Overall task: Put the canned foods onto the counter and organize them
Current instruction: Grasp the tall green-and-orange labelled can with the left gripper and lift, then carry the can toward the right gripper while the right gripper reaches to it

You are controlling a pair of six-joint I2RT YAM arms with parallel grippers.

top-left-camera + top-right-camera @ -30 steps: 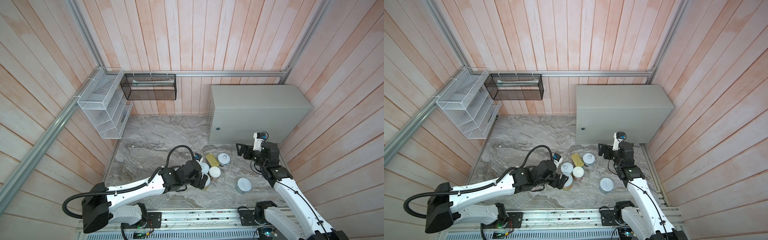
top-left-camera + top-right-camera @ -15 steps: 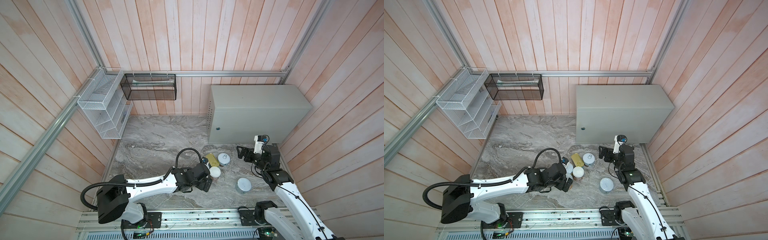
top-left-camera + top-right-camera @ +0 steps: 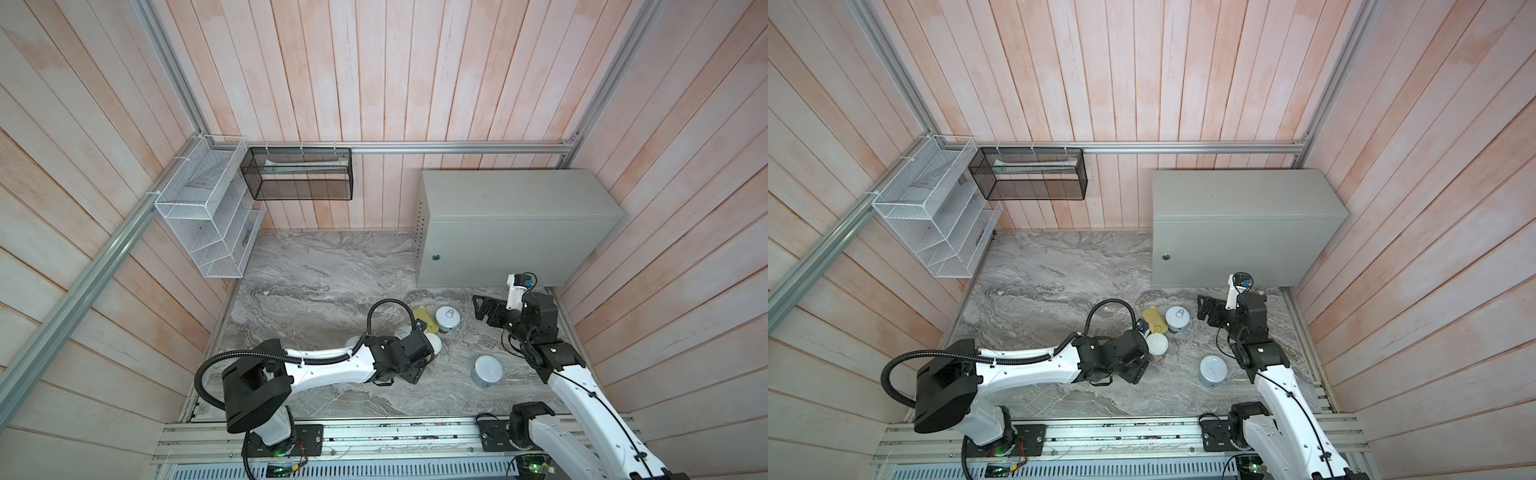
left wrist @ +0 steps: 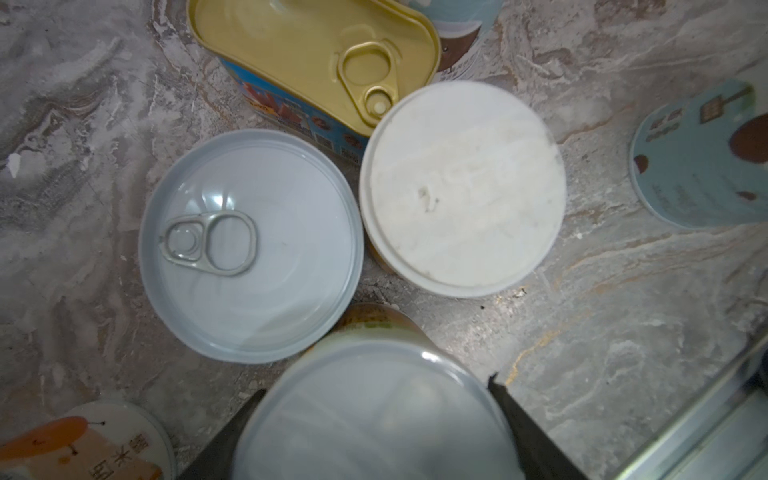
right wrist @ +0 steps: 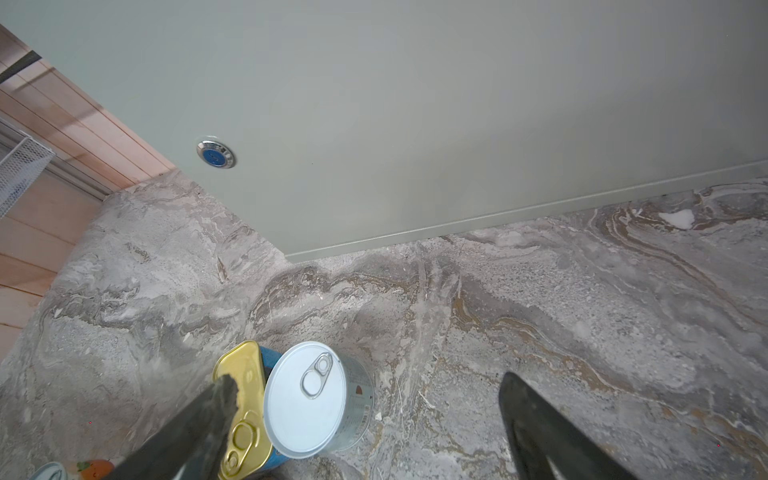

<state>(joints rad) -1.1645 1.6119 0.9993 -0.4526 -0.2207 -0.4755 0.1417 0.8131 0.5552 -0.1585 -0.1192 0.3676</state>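
Observation:
My left gripper point(image 4: 374, 419) is shut on a round silvery-topped tin point(image 4: 374, 399), one finger against each side. In both top views that gripper point(image 3: 415, 372) point(image 3: 1134, 370) hangs low over the tin cluster and hides the held tin. Beside it stand a gold-topped blue rectangular tin point(image 4: 311, 54) point(image 3: 424, 320), a ring-pull tin point(image 4: 249, 245) and a white-topped tin point(image 4: 461, 187) point(image 3: 1157, 344). Another ring-pull tin point(image 5: 307, 399) point(image 3: 448, 318) stands next to the gold one. My right gripper point(image 5: 368, 382) point(image 3: 484, 309) is open and empty before the counter point(image 3: 515, 195) point(image 5: 415, 104).
A pale blue tin point(image 3: 486, 370) point(image 3: 1212, 369) stands alone on the marbled slab point(image 3: 316, 282) near the right arm. An orange-labelled tin point(image 4: 83, 449) sits by the left arm. A white mesh rack point(image 3: 208, 224) and a black mesh basket point(image 3: 299, 174) hang at the back left.
My left gripper has shifted a little toward the front over the tins and shut from wide open onto a round tin. The right gripper has drifted slightly nearer, still open.

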